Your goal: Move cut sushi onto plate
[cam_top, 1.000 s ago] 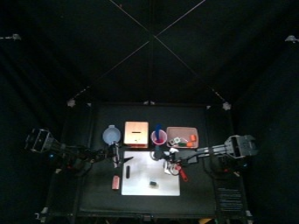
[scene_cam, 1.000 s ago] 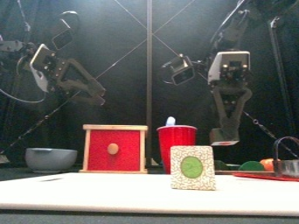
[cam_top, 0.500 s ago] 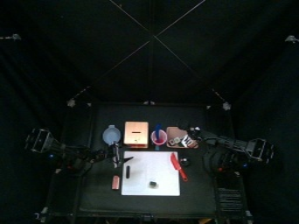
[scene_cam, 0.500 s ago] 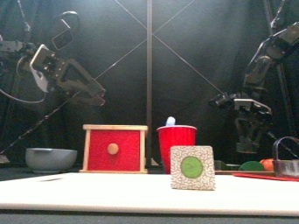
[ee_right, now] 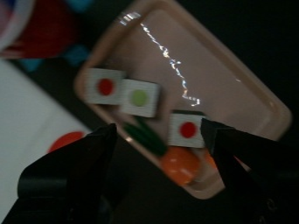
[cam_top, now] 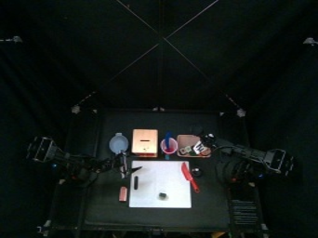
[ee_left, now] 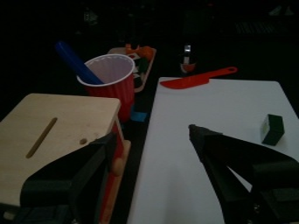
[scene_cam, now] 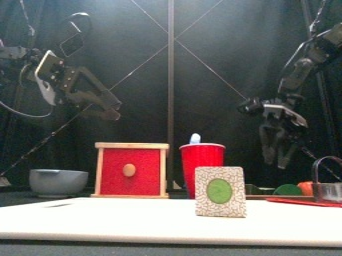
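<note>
One cut sushi piece [scene_cam: 221,192] stands on the white board [cam_top: 155,177], a green-centred white face toward the front; from above it is a small dark block [cam_top: 165,195], also dark in the left wrist view [ee_left: 272,129]. Three more pieces [ee_right: 140,94] lie on the pinkish plate [ee_right: 251,87] beside an orange and a green item. My right gripper [ee_right: 162,133] hovers open and empty over that plate [cam_top: 195,145], hanging at the right [scene_cam: 277,140] in the front view. My left gripper [ee_left: 152,138] rests open and high at the table's left [scene_cam: 100,100].
A red-handled knife [cam_top: 189,175] lies on the board's right part. Behind the board stand a grey bowl [scene_cam: 58,181], a wooden box with a red front [scene_cam: 131,170] and a red cup [scene_cam: 203,160] holding a blue stick. A small reddish item [cam_top: 122,191] lies left of the board.
The right arm swung from above the board back and to the right over the plate, and its jaws spread wider. The left arm and the piece on the board stayed put.
</note>
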